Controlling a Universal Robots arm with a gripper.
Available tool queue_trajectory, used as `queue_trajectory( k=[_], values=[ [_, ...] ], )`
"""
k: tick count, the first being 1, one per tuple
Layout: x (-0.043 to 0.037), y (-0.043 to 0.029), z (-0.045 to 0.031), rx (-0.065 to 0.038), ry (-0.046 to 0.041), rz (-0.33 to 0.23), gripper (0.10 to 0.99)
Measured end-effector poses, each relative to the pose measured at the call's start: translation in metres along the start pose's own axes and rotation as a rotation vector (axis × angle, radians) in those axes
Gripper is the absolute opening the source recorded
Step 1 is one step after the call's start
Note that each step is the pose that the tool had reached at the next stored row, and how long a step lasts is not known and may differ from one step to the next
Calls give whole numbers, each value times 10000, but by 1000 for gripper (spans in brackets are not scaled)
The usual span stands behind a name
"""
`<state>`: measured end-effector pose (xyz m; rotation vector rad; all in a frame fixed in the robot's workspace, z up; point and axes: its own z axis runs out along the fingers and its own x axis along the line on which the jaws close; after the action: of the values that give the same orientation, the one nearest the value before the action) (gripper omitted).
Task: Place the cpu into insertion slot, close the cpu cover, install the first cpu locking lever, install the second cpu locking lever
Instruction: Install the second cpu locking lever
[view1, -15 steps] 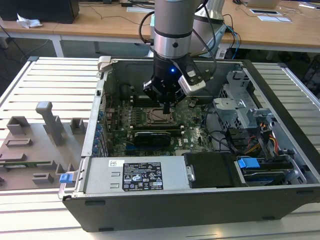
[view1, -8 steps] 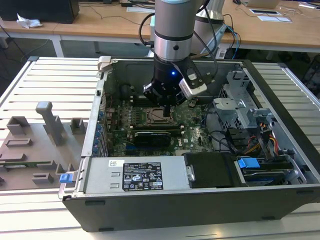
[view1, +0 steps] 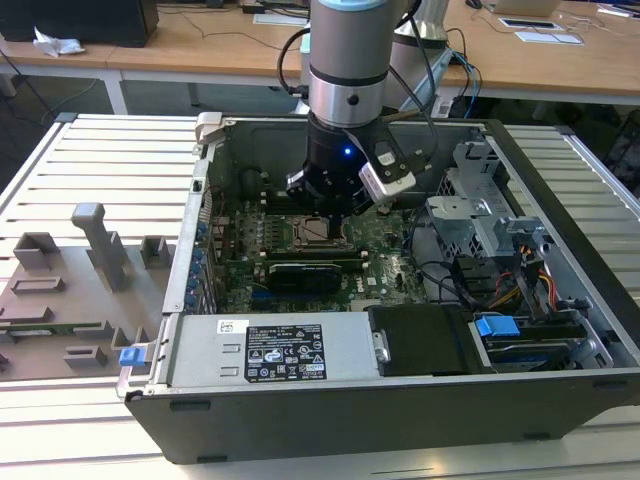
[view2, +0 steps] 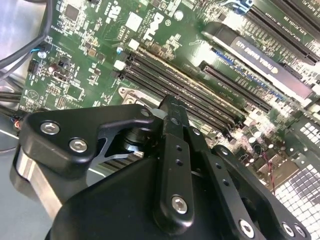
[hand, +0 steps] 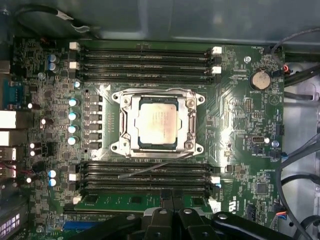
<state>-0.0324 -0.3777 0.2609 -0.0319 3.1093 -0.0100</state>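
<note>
Green motherboard (hand: 240, 130): cpu (hand: 157, 122) seated, apart from fingers (hand: 170, 212).

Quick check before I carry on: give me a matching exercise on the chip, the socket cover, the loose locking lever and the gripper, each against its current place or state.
Things:
1. cpu
2. cpu cover
3. locking lever
4. gripper

States:
A. a thin rod, unlatched, slanting over the memory slots
B. a silver frame lying flat around the chip
C. above the motherboard, beside the socket
D. pale square seated in the insertion slot

Pairs: 1-D, 2-B, 3-A, 4-C
</note>
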Motion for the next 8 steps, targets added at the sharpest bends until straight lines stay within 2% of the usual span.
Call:
queue_trajectory(
  k=[8],
  values=[
    [3,-114,2,0,0,0,106]
  ],
)
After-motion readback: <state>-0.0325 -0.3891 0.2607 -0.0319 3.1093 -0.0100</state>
